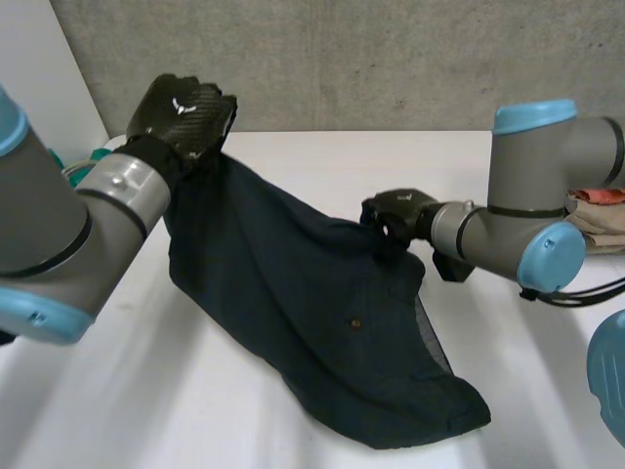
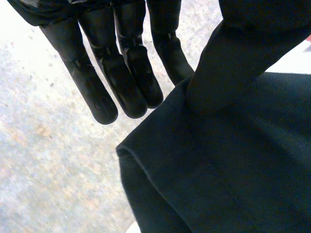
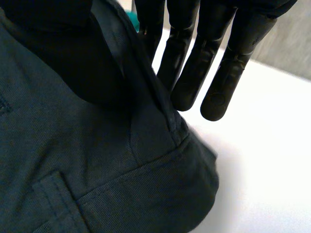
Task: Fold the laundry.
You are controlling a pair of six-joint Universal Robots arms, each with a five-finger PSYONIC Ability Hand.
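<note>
Left hand (image 1: 186, 112) (upper left) and right hand (image 1: 395, 217) (centre) each pinch the dark garment (image 1: 312, 303); the shallow thumb grips could slip.

The dark garment (image 1: 312, 322) slants like a sheet across the table (image 1: 293, 161). It runs from the left hand (image 1: 184, 112), raised over the far left corner, past the right hand (image 1: 395, 217) at mid-table and down toward the near edge. Bare surface lies open along the far edge and at the near left. Folded cloths (image 1: 598, 210) sit at the right edge, behind the right arm (image 1: 527, 230).
</note>
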